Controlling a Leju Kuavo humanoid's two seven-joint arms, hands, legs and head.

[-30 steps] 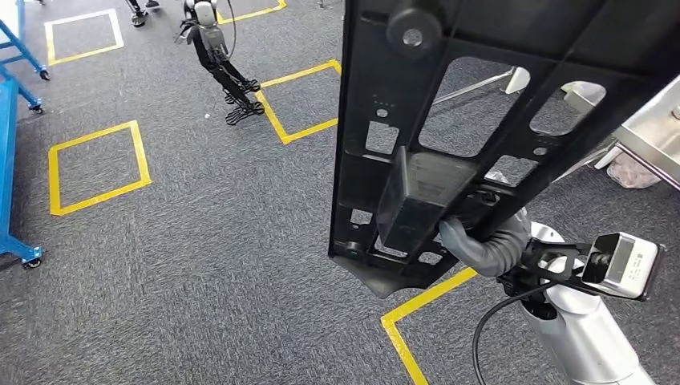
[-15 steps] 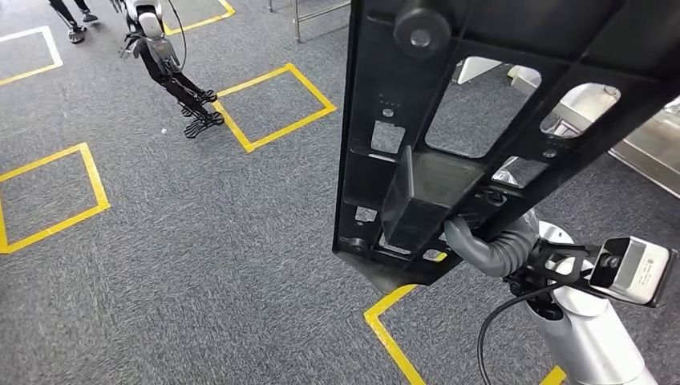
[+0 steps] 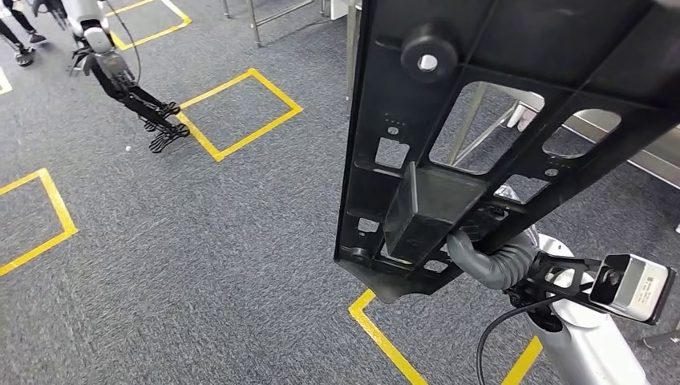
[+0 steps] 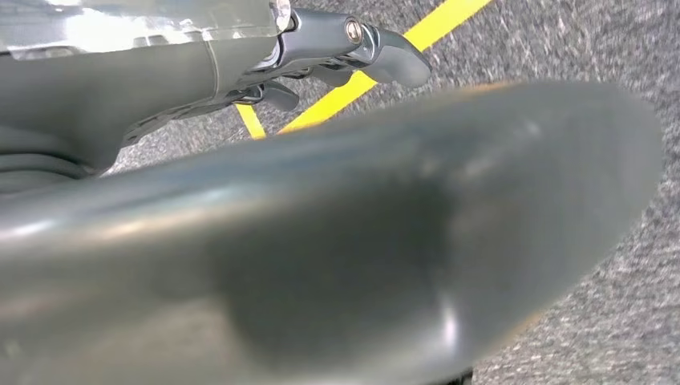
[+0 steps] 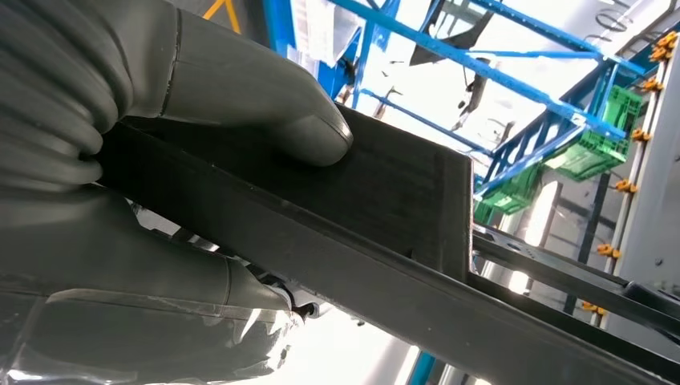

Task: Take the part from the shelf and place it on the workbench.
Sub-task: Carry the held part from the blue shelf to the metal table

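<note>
The right hand [image 3: 481, 253] grips the black part [image 3: 449, 120], mid-carry over grey carpet; the workbench [image 3: 633, 148] at two o'clock likely comes next. Left hand is open and empty.

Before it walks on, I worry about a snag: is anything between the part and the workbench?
Nothing visible blocks it. The right hand grips the part over grey carpet; a metal bench lies beyond it.
</note>
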